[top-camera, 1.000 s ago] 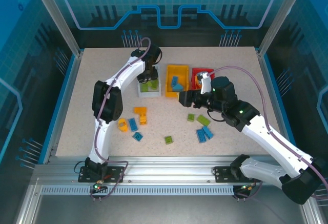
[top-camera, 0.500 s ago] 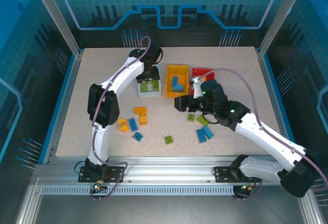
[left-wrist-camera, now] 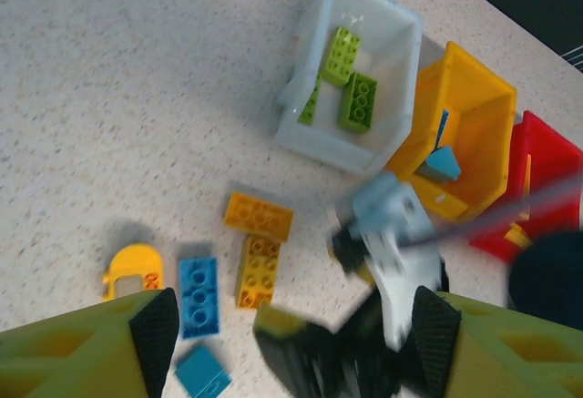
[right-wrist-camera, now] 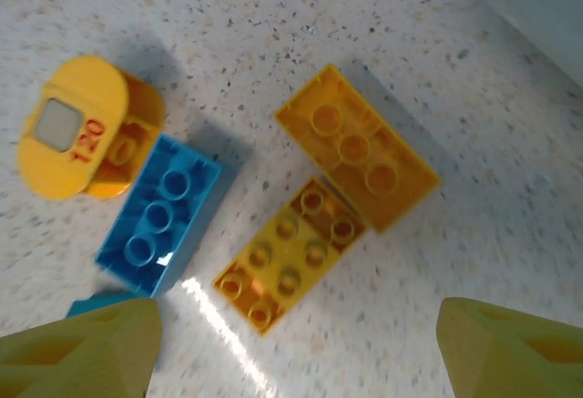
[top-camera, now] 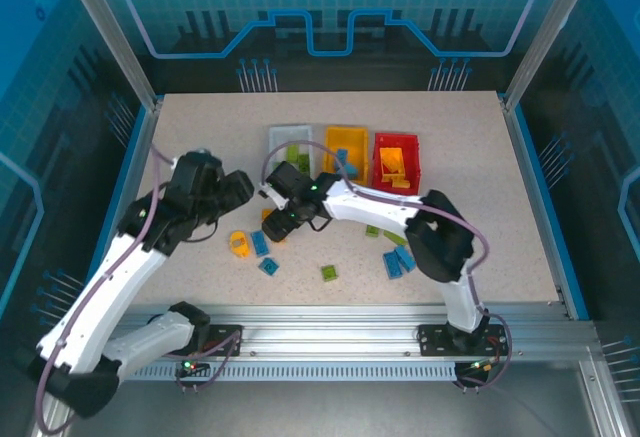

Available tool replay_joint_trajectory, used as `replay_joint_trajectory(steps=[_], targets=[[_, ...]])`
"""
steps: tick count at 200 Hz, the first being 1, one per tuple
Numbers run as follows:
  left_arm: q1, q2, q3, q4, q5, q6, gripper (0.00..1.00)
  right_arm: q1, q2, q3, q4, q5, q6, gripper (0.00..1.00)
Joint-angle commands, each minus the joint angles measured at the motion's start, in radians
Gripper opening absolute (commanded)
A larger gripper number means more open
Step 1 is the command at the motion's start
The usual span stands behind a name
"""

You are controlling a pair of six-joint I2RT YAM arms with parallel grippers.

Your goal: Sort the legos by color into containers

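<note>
The white bin [top-camera: 283, 139] holds lime green legos [left-wrist-camera: 357, 102]. The orange-yellow bin [top-camera: 347, 152] has a blue lego [left-wrist-camera: 444, 162] in it, and the red bin [top-camera: 397, 163] holds orange-yellow pieces. My right gripper [top-camera: 277, 225] hovers open just above two orange-yellow bricks [right-wrist-camera: 355, 147] [right-wrist-camera: 287, 257], nothing between its fingers [right-wrist-camera: 82, 352]. A blue brick [right-wrist-camera: 159, 216] and a round yellow piece [right-wrist-camera: 86, 129] lie to their left. My left gripper [top-camera: 240, 189] hangs open and empty, left of the white bin, above the table. The right gripper [left-wrist-camera: 383, 325] appears blurred in the left wrist view.
More loose legos lie nearer the front: a small blue one [top-camera: 268, 266], a green one [top-camera: 329, 273], two green ones [top-camera: 372, 229] [top-camera: 395, 236] and two blue ones [top-camera: 398, 260]. The right arm's forearm [top-camera: 370, 207] stretches across the table in front of the bins.
The left arm pulled back from over the white bin to the left side. The right arm swung from near the red bin leftward and now hovers over the orange-yellow bricks.
</note>
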Motion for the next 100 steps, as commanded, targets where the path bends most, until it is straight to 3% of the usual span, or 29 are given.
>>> replay_joint_trajectory(steps=[1,37,100], targets=[[0.007,-0.086,-0.052,-0.046,0.025,-0.055,0.73,0.003,0.105,0.135,-0.144,0.059,-0.085,0.81],[0.007,-0.152,-0.062,-0.118,0.032,-0.067,0.74,0.002,0.223,0.29,-0.216,0.103,-0.1,0.82],[0.007,-0.133,-0.057,-0.08,0.082,-0.079,0.73,-0.001,0.361,0.446,-0.283,0.133,-0.115,0.81]])
